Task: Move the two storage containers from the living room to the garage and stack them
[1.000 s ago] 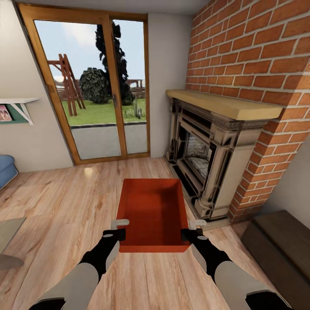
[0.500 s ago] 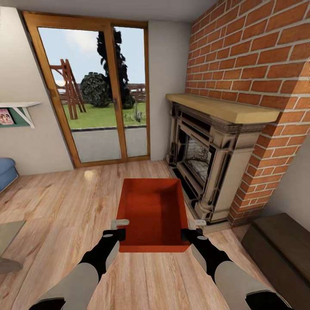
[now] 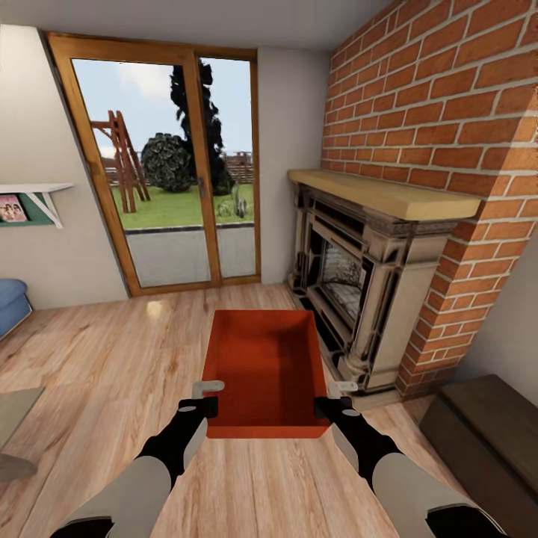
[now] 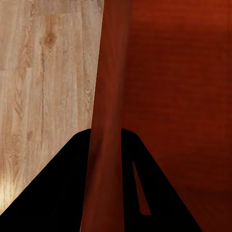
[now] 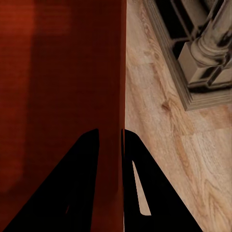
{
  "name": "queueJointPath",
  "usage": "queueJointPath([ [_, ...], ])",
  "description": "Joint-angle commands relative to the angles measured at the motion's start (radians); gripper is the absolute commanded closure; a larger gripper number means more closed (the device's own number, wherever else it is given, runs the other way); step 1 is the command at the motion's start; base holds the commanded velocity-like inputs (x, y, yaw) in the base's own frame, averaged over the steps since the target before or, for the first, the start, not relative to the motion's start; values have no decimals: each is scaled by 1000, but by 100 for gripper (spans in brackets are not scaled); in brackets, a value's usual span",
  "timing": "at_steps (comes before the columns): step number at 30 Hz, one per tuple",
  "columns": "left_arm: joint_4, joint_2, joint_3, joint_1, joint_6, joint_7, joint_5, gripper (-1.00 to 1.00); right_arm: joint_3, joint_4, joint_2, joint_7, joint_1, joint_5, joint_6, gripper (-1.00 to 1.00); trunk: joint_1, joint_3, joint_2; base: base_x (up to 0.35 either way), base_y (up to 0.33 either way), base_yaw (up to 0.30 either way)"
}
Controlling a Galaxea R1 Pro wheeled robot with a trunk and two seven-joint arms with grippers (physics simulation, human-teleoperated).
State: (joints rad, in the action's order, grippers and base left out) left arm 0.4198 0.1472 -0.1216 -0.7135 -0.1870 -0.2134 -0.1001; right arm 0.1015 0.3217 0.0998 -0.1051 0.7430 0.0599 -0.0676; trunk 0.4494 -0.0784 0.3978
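as hands (image 3: pixel 200 397) (image 3: pixel 338 396) clamp container (image 3: pixel 263 366), walls hide fingertips.

You get even, bright daylight from the glass door (image 3: pixel 168 168), with a pale glare patch on the wood floor (image 3: pixel 112 359) just inside it. Straight lines lean outward near the head view's edges. Wrist views look soft, fingers (image 4: pixel 58 193) plain black.

The head camera looks forward and down from above both arms, toward the glass door (image 3: pixel 175 164) and the brick fireplace (image 3: pixel 359 291). Each wrist camera sits very close to a side wall of the storage container (image 3: pixel 265 370), looking along its jaws. All three views share this container (image 4: pixel 179 96) (image 5: pixel 63 82) and the wood-plank floor (image 3: pixel 112 351).
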Motion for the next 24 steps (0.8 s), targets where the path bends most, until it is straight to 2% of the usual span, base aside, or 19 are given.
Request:
queueJointPath([
  [1,30,9,-16,-1,-6,0,-13,100,17,-1,1,-1,-1,23,-6,100,1,-1,2,0,0,0],
  [24,30,8,-16,-1,-6,0,-13,100,17,-1,2,-1,-1,22,-6,100,1,36,2,0,0,0],
])
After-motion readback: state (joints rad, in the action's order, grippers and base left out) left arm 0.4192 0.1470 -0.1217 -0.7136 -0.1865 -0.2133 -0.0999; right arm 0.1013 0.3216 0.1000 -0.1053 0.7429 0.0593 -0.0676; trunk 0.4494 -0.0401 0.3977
